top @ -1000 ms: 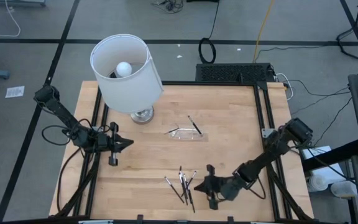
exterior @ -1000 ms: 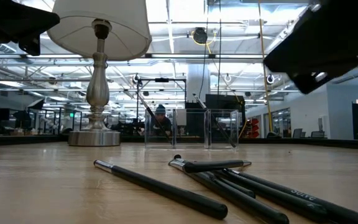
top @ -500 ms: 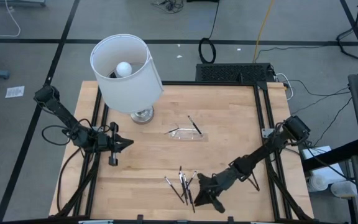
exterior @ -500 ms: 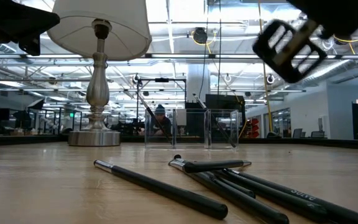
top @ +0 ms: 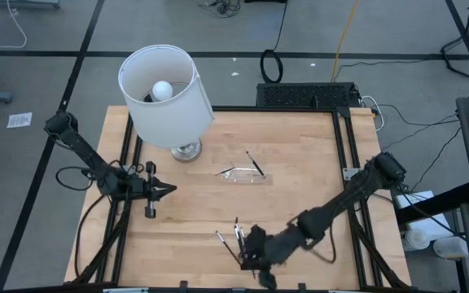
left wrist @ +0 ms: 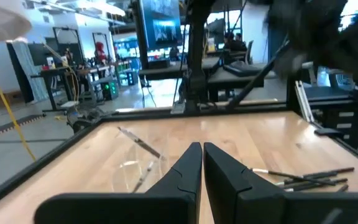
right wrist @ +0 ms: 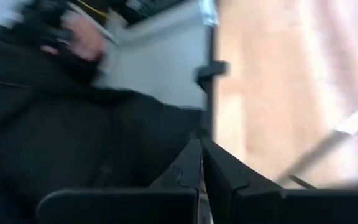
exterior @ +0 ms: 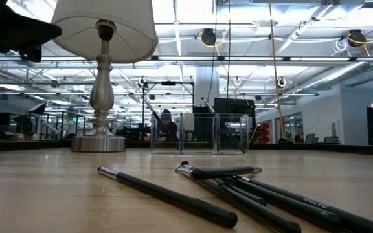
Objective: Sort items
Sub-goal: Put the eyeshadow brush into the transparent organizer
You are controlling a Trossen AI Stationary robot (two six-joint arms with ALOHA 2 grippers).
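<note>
Right claw: we find the right gripper (top: 253, 254) well above the table's near edge, fingers (right wrist: 194, 168) pressed together and clamped on nothing we can see.
Sticks: we find the loose sticks (top: 238, 239) lying on the wood directly under and just left of that claw; two more sticks stand well beyond it, in the clear holder.
Left claw: we find the left gripper (top: 168, 189) at the table's left edge, fingers (left wrist: 188, 165) together, well apart from the sticks.
Lamp: the lamp (top: 166, 94) stands just beyond the left claw.
</note>
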